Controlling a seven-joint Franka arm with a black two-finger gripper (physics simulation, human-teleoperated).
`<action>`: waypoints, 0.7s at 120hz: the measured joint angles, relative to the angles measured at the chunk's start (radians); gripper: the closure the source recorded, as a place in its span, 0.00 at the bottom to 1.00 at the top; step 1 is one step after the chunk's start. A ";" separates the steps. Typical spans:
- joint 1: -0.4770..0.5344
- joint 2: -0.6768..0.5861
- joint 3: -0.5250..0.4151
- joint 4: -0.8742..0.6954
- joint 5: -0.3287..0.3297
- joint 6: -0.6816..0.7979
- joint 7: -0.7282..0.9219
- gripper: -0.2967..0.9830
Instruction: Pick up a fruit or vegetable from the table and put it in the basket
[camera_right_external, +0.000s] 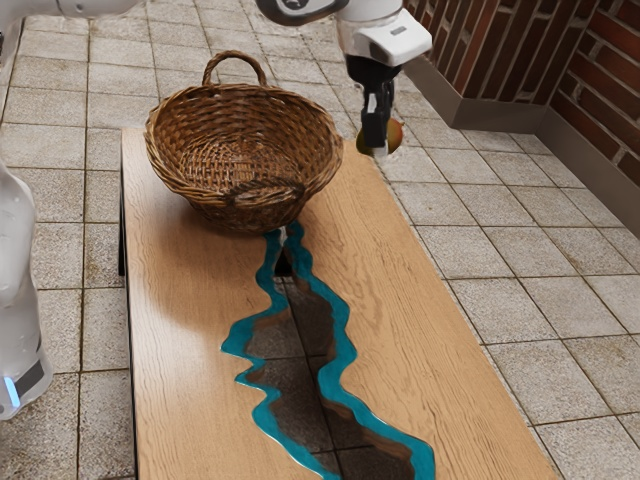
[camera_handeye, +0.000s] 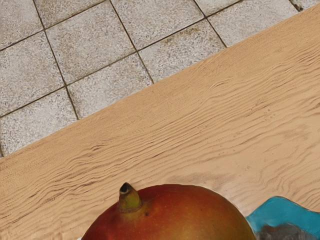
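The black two-finger gripper is closed on a mango, prob. w/ a firm enough hold: the fruit hangs at the fingertips and has nothing else under it to carry it. In the exterior view it sits against the gripper's side toward the exterior view's right, w/ the tile floor behind it. Its stubby stem pokes out at one end in the wrist view, so that end is free of the grip (the exact run of its long axis is hard to call, w/ so much of the fruit cut off).

Next out, and the relation that matters: the wicker basket lies to the exterior view's left of gripper and mango, near but apart, upright on the wooden table. The mango is outside the rim, not above the opening. So the coming move is prob. a sideways carry toward the exterior view's left, w/ enough height to clear the rim, then a release over the middle. How high the fruit hangs vs. the rim can't be told for sure; if too low, mango or fingers could bump the wicker and shove the basket. The looped handle at the basket's back is worth avoiding too. Approx. status: pick done, placing left.
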 joint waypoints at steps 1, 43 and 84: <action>0.000 0.000 0.007 0.010 0.002 -0.011 -0.001 0.53; 0.003 0.015 0.344 0.109 0.080 -0.295 -0.056 0.53; 0.038 0.099 0.408 -0.062 0.087 -0.250 -0.078 0.56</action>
